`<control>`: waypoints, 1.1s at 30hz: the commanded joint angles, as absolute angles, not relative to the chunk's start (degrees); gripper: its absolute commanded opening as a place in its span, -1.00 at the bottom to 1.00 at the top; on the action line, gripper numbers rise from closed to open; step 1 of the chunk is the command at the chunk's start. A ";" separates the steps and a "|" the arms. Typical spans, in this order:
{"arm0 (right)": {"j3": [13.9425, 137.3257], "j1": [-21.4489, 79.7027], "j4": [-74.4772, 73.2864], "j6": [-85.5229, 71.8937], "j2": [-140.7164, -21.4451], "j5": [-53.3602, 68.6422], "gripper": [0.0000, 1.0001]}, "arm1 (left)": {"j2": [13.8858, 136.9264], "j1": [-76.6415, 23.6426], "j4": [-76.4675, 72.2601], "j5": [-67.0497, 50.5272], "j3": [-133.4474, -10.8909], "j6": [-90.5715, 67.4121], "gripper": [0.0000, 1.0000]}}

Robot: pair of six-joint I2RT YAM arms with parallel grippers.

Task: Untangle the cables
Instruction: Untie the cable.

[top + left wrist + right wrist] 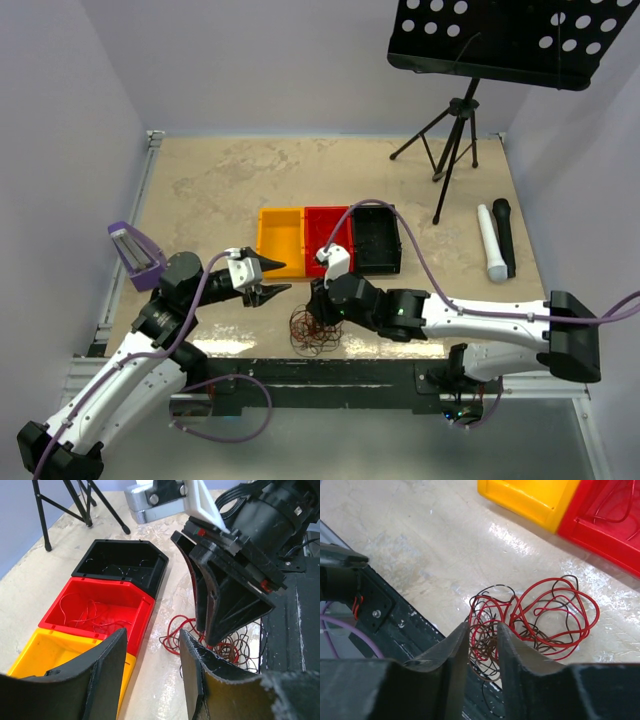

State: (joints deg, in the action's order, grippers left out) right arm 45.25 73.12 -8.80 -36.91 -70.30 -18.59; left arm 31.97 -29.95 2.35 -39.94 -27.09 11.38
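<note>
The cables [540, 615] lie as one small snarl of red and dark strands at the near edge of the table [200, 200], in front of the yellow bin [45, 655] and the red bin [142, 620] and touching neither. A few red strands lie loose in the red bin, and thin dark ones show in the black bin [159, 572]. From that I judge the sorting is begun, with most of it left in the snarl. My right claw [482, 630] points down into one edge of the snarl. Its jaws are drawn in to a narrow slot but not pressed together, and red and dark loops run through the gap. I cannot tell whether any strand is truly caught. My left claw [152, 636] hovers just beside the snarl above the table, its jaws apart with nothing between them. The step in hand, as I read it, is picking one strand out of the knot. The next move calls for my right jaws to close fully on a single wire, not a bundle, and then lift slowly. My left claw should pin or catch the rest, so the springy loops slip free and the whole snarl does not rise together. The strand would then go to the bin of its colour.
</note>
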 commanded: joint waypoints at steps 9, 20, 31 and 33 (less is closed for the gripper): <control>47.72 73.39 -7.04 -35.51 -81.64 -18.72 -0.24 | 31.55 -29.62 1.93 -42.63 -28.30 12.04 0.02; 50.89 73.39 -6.94 -32.78 -75.52 -22.50 -0.98 | 31.47 -29.62 1.58 -42.89 -27.86 12.13 0.03; 48.60 73.39 -7.82 -32.43 -57.58 -21.18 -1.00 | 31.99 -29.62 -2.28 -44.73 -26.54 10.03 0.03; 49.13 73.48 -8.96 -32.43 -55.99 -21.97 -1.00 | 32.08 -29.62 -3.07 -44.91 -26.54 9.41 0.03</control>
State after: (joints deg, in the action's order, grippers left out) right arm 47.94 73.14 -8.47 -33.28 -59.27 -20.47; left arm 32.01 -29.95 1.41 -42.61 -26.98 11.09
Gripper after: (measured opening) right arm 0.014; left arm 0.512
